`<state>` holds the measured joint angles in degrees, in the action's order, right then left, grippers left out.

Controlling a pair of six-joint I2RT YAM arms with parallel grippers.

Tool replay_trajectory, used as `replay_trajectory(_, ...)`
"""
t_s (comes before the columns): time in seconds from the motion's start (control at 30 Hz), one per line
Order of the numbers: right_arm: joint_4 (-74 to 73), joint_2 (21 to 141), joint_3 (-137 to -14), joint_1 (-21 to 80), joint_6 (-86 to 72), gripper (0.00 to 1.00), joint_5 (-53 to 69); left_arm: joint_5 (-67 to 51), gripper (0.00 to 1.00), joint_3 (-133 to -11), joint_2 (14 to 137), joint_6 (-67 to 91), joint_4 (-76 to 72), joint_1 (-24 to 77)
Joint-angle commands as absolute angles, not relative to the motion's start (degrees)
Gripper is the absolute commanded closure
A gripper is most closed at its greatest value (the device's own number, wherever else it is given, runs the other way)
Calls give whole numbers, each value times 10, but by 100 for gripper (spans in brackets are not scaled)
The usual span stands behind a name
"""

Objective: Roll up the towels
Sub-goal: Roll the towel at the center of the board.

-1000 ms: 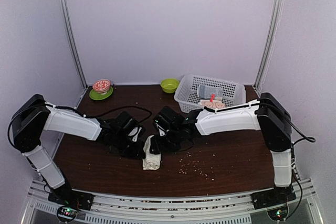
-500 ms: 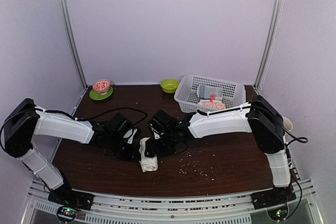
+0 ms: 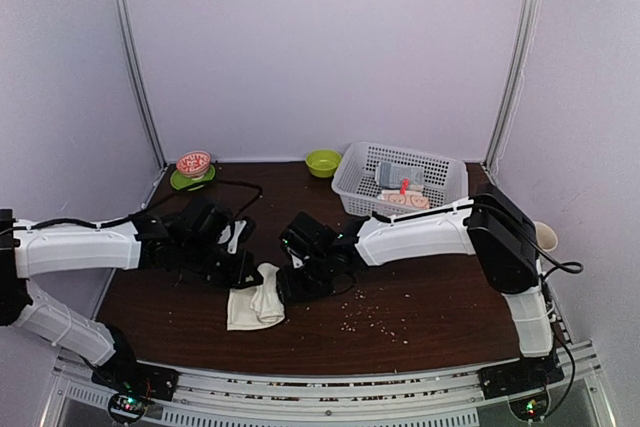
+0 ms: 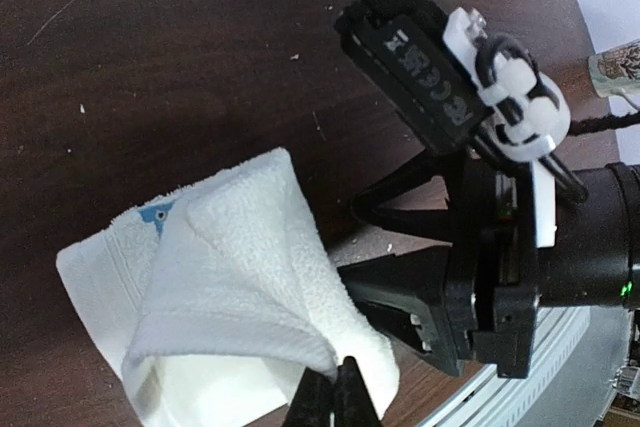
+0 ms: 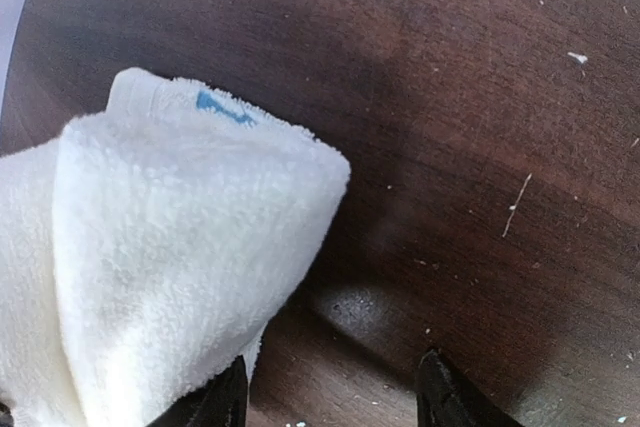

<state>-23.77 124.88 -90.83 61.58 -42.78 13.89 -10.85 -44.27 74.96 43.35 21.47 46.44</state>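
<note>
**Item 1.** My left gripper (image 4: 335, 402), count one. Its jaws were closed tip to tip and touched the raised upper flap of the white towel (image 4: 230, 287). I could not tell whether any cloth was nipped between them.

**Item 2.** My right gripper (image 5: 330, 397), count one. Its jaws stood apart with nothing between them. The towel lay against the finger (image 5: 215, 402) on its 9 o'clock side.

**Item 3.** White towel, count one. It sat on the table (image 3: 450, 297) at about 7 o'clock from the table's middle, between my two grippers.
- It was loosely folded over itself, not a tight roll.
- Seen from above, its long axis ran from 1 o'clock to 7 o'clock.
- The higher, bunched end pointed to 1 o'clock and the flatter end to 7 o'clock.
- One small blue mark (image 5: 222, 105) showed on an under layer.

**Item 4.** Basket (image 3: 440, 169), white, count one, at 1 o'clock. It held one patterned towel (image 3: 405, 200), cream with pink faces, and one grey-blue roll (image 3: 398, 175).

**Item 5.** Green bowl (image 3: 322, 162), count one, at 12 o'clock.

**Item 6.** Green plate (image 3: 180, 183), count one, at 10 o'clock, with one red-and-white bowl (image 3: 193, 162) on it.

**Item 7.** Crumbs (image 3: 372, 319), many, scattered at 5 o'clock.
</note>
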Motion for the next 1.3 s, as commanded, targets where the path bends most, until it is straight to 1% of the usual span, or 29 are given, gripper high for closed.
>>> replay_trajectory(0.0, -272, 1276, -908, 616, -424, 41, 116, -100, 100, -444, 764, 426, 216, 460)
replay_trajectory(0.13, -270, 1277, -909, 617, -423, 41, 116, -88, 100, -417, 752, 433, 220, 460)
replay_trajectory(0.37, -277, 1286, -927, 618, -420, 41, 121, -10, 100, -400, 748, 433, 289, 459)
replay_trajectory(0.63, -280, 1290, -947, 622, -417, 40, 128, 17, 100, -376, 799, 452, 280, 452)
replay_trajectory(0.8, -280, 1291, -959, 624, -417, 39, 128, 40, 100, -367, 804, 462, 287, 447)
replay_trajectory(1.03, -285, 1302, -980, 625, -416, 37, 131, 70, 71, -371, 744, 463, 333, 439)
replay_trajectory(1.13, -285, 1306, -983, 625, -415, 36, 132, 81, 63, -384, 715, 458, 369, 438)
replay_trajectory(1.27, -286, 1308, -988, 625, -414, 36, 132, 84, 59, -403, 681, 447, 395, 438)
